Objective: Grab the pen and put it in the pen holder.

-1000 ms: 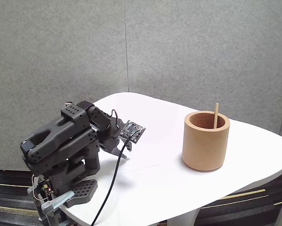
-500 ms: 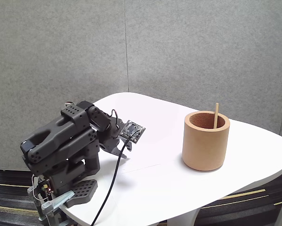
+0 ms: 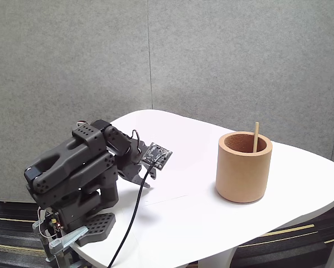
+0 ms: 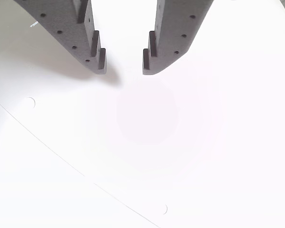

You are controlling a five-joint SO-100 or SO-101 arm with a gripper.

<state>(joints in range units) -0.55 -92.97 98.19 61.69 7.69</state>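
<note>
The tan pen holder point(image 3: 243, 166) stands on the right part of the white table point(image 3: 200, 218) in the fixed view. The thin wood-coloured pen point(image 3: 255, 135) stands inside it, leaning on the far right of the rim, its tip poking above. The black arm is folded low at the table's left end, far from the cup. Its gripper point(image 3: 144, 177) points down at the tabletop. In the wrist view the gripper point(image 4: 124, 66) is nearly shut, with a small gap between its two dark fingers point(image 4: 90, 42) and only bare white table under them.
A black cable point(image 3: 134, 207) runs from the small wrist camera board point(image 3: 157, 156) down past the table's front edge. A grey partition wall point(image 3: 155, 56) stands behind the table. The arm's base point(image 3: 72, 234) is clamped at the left corner.
</note>
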